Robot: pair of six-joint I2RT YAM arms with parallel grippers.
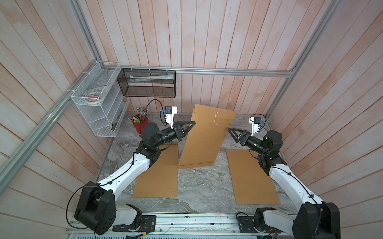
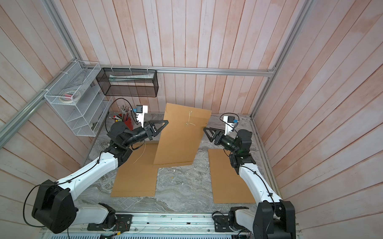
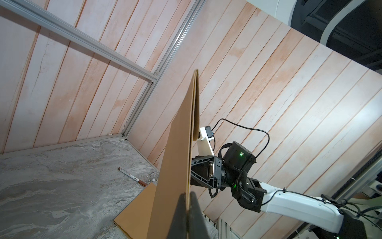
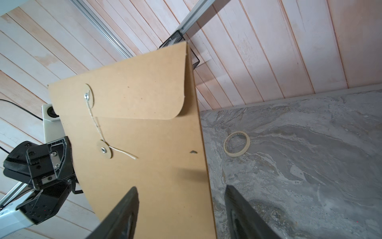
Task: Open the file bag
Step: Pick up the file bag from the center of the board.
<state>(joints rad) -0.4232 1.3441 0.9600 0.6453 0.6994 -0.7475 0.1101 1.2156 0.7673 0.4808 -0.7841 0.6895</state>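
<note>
**A:** Nearest us is the mounting rail [image 1: 193, 222], with both arms rising from it. Where's the file bag [image 1: 207, 136]?

**B:** Mid-table and upright, leaning slightly. The left gripper [image 1: 192, 123] is clenched on its left edge. The right gripper [image 1: 229, 129] is spread, just beside the right edge, and grasps nothing.

**A:** How should it go on?

**B:** The flap [image 4: 134, 89] lies shut. The string [image 4: 95, 122] runs from the upper button [image 4: 88, 97] to the lower button [image 4: 104, 149], with a loose tail beyond. I'd pinch that tail, not the card, and lead it off the lower button while the left side holds firm. A hard tug could twist the bag.

**A:** And the count?

**B:** Three file bags: this one, one flat at the left [image 1: 158, 173], and one flat at the right [image 1: 252, 177]. This one has two buttons and one string. On the table there's one tape ring [image 4: 237, 144] and one pen [image 3: 133, 177].
</note>
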